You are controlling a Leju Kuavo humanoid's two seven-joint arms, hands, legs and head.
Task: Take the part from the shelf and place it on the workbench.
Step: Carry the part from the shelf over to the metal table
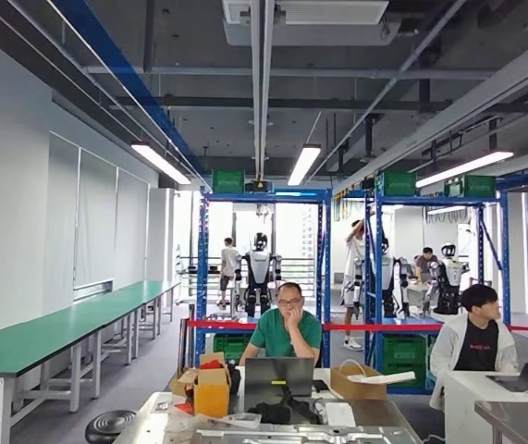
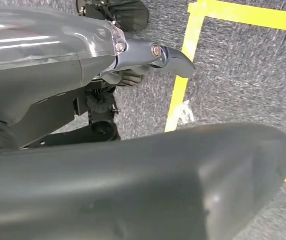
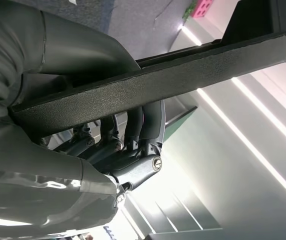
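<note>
Right wrist view: our right hand (image 3: 133,135) grips a flat, black, textured part (image 3: 164,82), its fingers curled over one long edge. We judge it rigid, moderately heavy, best held mid-length. Our left hand (image 2: 149,55) hangs over the floor; whether its fingers are apart, we cannot tell.

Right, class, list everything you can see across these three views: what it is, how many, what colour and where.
workbench: one, green top, along the left wall
shelf racks: three, blue, across the back
crates: several, green, on rack tops and low shelves
background robots: three, white and black, standing among the racks
barrier tape: one, red, strung across the racks
seated people: two in full sight, green shirt and white coat, at near tables
laptops: two, dark, one before the green shirt, one at far right
cardboard boxes: at least two, brown, near table
floor tape: yellow lines, grey floor
part: one, black, in the right hand
left hand: grey, above the floor
right hand: grey, fingers wrapped round the part
</note>
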